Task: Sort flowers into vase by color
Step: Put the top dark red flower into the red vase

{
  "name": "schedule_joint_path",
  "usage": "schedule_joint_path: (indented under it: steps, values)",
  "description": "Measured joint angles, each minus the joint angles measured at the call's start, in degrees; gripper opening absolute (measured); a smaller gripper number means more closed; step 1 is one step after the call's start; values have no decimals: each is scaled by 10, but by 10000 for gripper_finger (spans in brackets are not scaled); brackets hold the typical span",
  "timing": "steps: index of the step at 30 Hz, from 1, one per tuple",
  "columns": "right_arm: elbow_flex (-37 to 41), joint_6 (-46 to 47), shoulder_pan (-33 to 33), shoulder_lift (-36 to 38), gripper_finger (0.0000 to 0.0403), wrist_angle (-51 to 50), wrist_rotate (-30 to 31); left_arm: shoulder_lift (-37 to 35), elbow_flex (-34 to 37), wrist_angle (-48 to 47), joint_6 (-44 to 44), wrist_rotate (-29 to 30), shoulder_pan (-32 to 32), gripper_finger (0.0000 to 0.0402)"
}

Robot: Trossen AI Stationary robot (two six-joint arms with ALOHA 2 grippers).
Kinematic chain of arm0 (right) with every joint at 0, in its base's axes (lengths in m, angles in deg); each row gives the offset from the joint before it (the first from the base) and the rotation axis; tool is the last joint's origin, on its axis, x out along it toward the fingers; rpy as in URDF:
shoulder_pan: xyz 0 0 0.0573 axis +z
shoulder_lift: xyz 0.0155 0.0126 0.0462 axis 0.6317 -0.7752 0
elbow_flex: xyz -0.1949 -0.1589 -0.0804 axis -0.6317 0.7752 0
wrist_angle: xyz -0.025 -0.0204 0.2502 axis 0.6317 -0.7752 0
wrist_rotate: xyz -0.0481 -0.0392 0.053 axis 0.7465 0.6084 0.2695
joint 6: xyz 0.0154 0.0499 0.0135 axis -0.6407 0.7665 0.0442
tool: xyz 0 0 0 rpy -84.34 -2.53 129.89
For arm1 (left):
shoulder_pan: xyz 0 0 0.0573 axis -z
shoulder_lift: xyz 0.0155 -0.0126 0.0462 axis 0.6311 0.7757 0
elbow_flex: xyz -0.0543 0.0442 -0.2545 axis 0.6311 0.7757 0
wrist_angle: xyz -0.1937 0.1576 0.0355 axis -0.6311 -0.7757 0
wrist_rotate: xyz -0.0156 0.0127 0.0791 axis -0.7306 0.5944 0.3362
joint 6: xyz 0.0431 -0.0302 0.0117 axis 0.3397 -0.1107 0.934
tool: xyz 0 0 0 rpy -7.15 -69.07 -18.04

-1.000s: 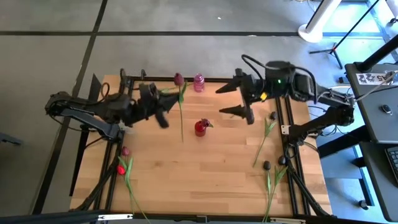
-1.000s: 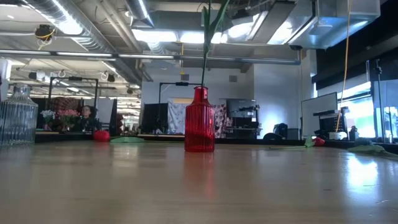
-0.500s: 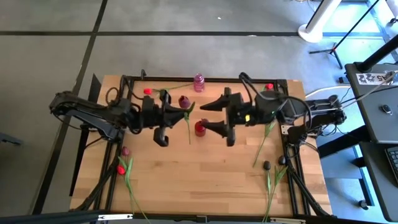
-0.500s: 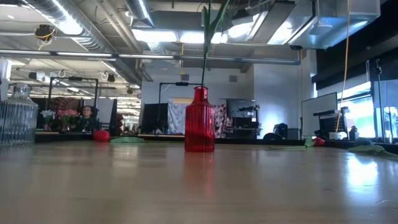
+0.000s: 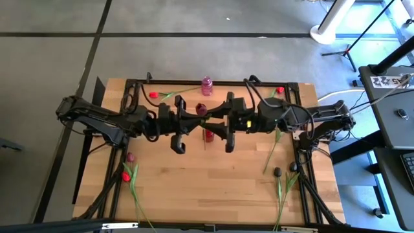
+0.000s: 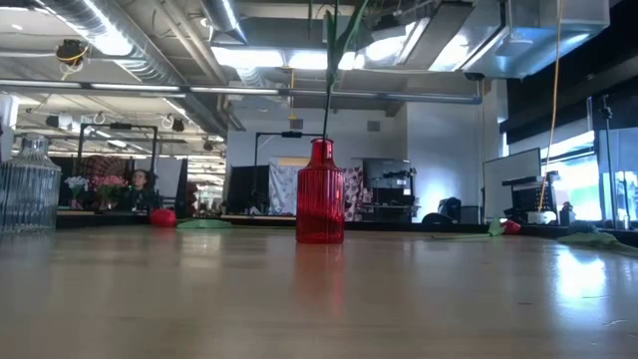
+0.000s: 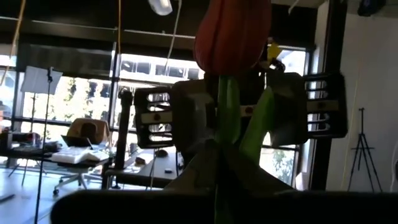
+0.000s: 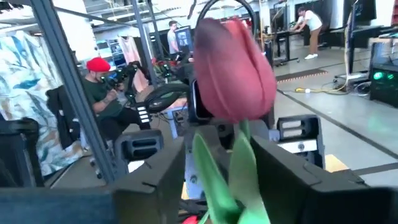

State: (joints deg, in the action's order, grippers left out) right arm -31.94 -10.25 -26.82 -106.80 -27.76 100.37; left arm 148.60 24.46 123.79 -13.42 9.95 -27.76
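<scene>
Both arms are meeting over the middle of the table (image 5: 213, 188), nose to nose above the red vase (image 5: 208, 134), so the space there is crowded while the near half of the wood is lying open. The left gripper (image 5: 185, 123) is clamping its fingers tight on the stem of a dark tulip (image 5: 201, 109), holding the head upright over the vase. The right gripper (image 5: 223, 124) is facing it with its jaws partly apart on either side of that stem; whether they are touching it I cannot tell. Loose flowers are lying near the edges: two at the left corner (image 5: 128, 169), three along the right side (image 5: 278, 175), red ones by the far rim (image 5: 154, 95) near a pink vase (image 5: 207, 85). The low view is showing the red vase with a green stem (image 6: 327, 80) standing in it. The right wrist view is showing people in the room behind the tulip head.
</scene>
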Motion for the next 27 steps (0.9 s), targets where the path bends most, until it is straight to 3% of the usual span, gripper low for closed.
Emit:
schedule_joint_path:
  steps: [4, 9, 11, 19, 27]
  values:
    - [0, -24, -2, -7, 135, 8, 2, 0, 0, -2, 0, 1, -1, 15]
    - [0, -25, -9, -9, 36, 3, 12, 0, 0, -15, -1, 14, -1, 38]
    - [0, -26, -9, -9, 13, 0, 20, -5, 0, -39, -1, 25, 3, 51]
    - [-2, -27, -7, 17, 8, -11, 23, -124, 0, -249, -20, 76, 48, 107]
    - [-1, -77, 27, 45, 7, -83, 90, -263, 1, -530, -192, 92, 83, 111]
